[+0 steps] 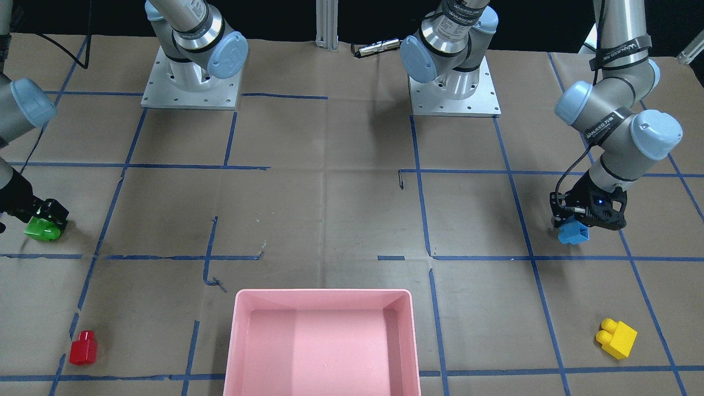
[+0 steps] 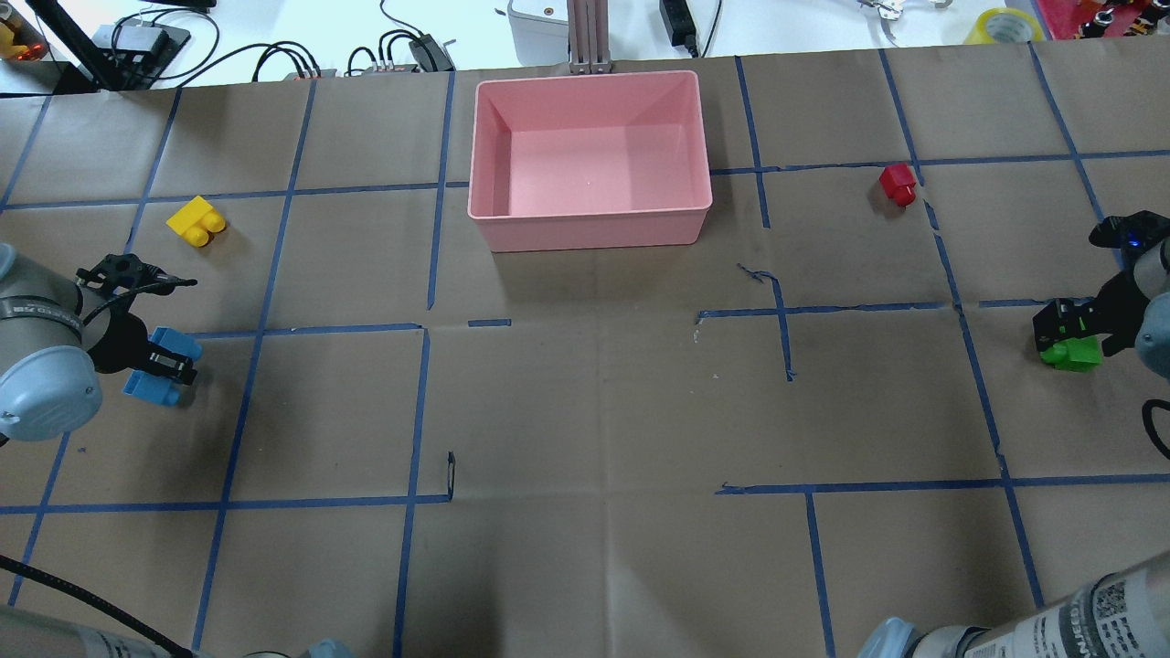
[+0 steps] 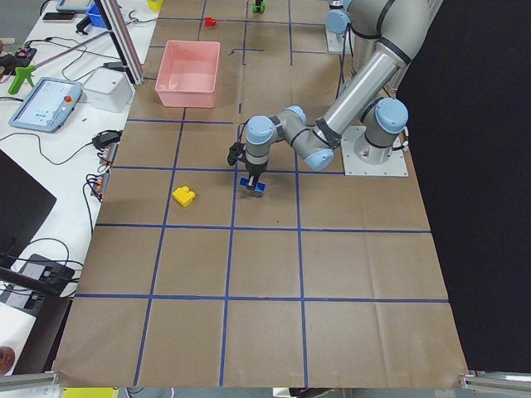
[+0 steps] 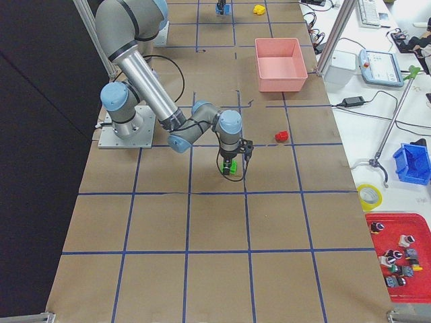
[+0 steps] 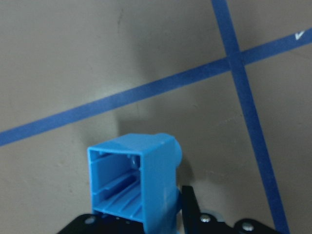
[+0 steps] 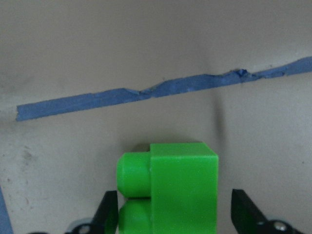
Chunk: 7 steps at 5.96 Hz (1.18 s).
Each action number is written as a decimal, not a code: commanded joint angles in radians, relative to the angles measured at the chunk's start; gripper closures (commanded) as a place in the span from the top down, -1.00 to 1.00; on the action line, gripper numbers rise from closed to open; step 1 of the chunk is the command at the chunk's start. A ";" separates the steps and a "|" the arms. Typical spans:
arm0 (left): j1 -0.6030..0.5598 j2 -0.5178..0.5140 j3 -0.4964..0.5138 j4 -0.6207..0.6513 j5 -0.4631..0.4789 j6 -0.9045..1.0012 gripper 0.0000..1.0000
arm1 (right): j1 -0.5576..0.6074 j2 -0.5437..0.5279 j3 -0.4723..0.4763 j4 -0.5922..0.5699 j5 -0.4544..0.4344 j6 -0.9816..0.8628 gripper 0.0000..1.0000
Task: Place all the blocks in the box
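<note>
My left gripper (image 2: 169,364) is shut on the blue block (image 5: 131,180), which is tilted with its hollow underside toward the wrist camera, just above the paper. My right gripper (image 2: 1060,336) is open around the green block (image 6: 180,190), which lies on the table; a gap shows between the block and one finger. The yellow block (image 2: 196,221) lies beyond the left gripper. The red block (image 2: 898,183) lies beyond the right gripper. The pink box (image 2: 590,228) stands at the far middle of the table and holds no blocks.
Brown paper with blue tape lines (image 2: 420,411) covers the table. Cables, a white unit and a metal post (image 2: 585,37) sit past the table's far edge. Both arm bases (image 1: 190,82) stand at the robot's side.
</note>
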 commanded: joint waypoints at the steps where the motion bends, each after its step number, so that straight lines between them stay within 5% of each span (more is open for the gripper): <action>1: -0.028 0.046 0.091 -0.085 -0.002 -0.009 -1.00 | 0.000 -0.007 0.000 0.037 0.009 -0.001 -0.38; 4: -0.186 -0.015 0.546 -0.512 -0.058 -0.246 -1.00 | 0.003 -0.068 -0.041 0.067 0.014 -0.005 -0.79; 6: -0.373 -0.160 0.776 -0.553 -0.063 -0.527 -1.00 | 0.018 -0.100 -0.149 0.059 0.084 -0.049 -0.93; 7: -0.460 -0.225 0.863 -0.553 -0.068 -0.674 -1.00 | 0.035 -0.106 -0.205 0.053 0.198 -0.105 -0.96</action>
